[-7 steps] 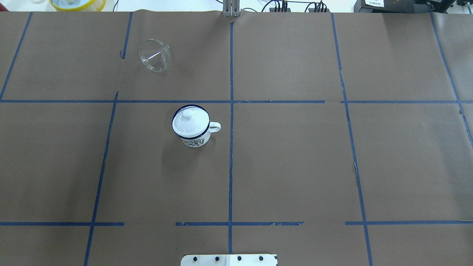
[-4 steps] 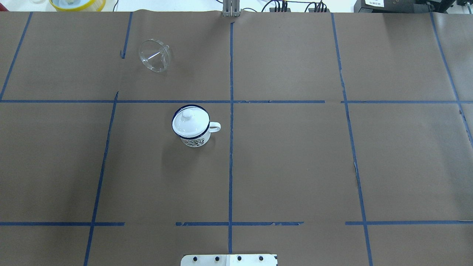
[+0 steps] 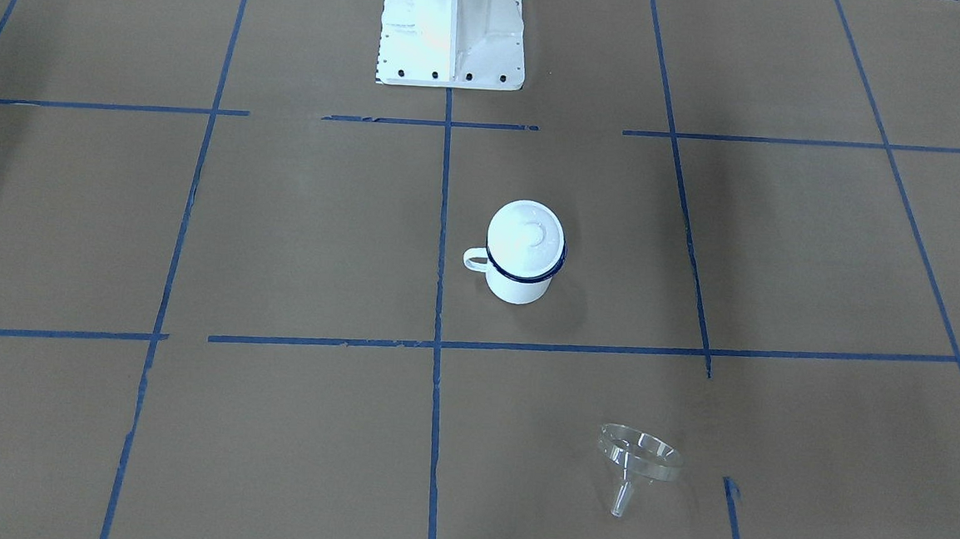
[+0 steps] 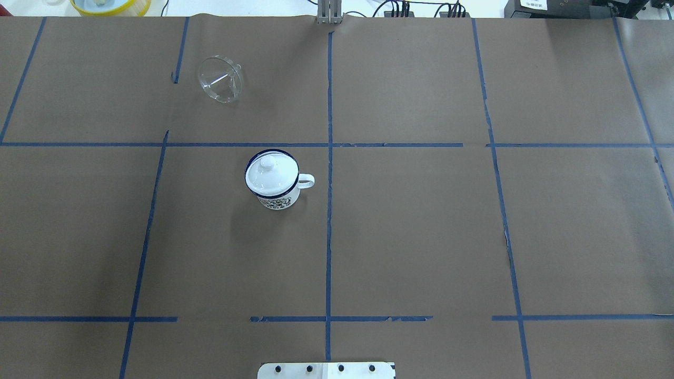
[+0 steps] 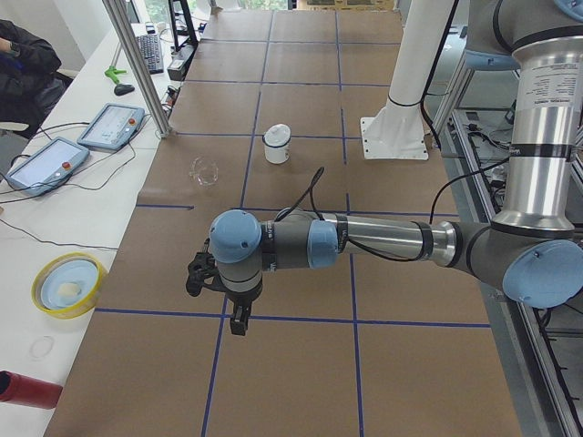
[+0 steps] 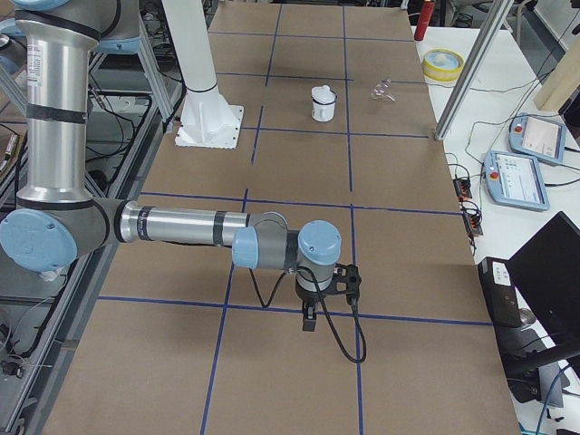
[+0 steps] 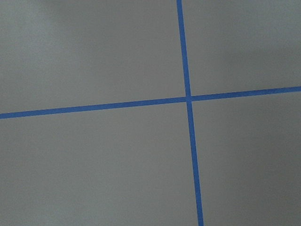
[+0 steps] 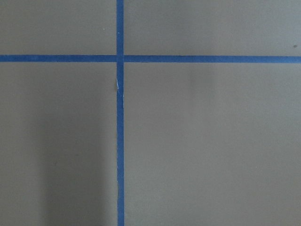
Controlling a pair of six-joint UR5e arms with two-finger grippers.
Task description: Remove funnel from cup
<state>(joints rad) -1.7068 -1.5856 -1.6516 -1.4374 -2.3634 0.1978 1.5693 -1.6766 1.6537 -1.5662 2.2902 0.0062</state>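
Hanging above bare brown paper, the left fingers point(image 5: 239, 320) pointed down at the lower middle of the left side view. The right fingers point(image 6: 309, 319) did the same at the lower middle of the right side view. Both pairs were spread wide open, and they held nothing. Each wrist view showed only paper and one crossing of blue tape.

Two arms, one large in each side view, reached out low over the table point(image 4: 421, 237).

One cup point(image 4: 280, 199) stood upright just left of centre in the overhead view, its handle toward the frame's right. One white knobbed lid point(image 4: 267, 172) sat on its rim.

One funnel point(image 4: 220, 79) lay tipped on its side on the table in the upper left of that view. It was well apart from the cup, with its spout toward the upper right.

One yellow-rimmed dish point(image 4: 110, 6) sat at the top left edge.
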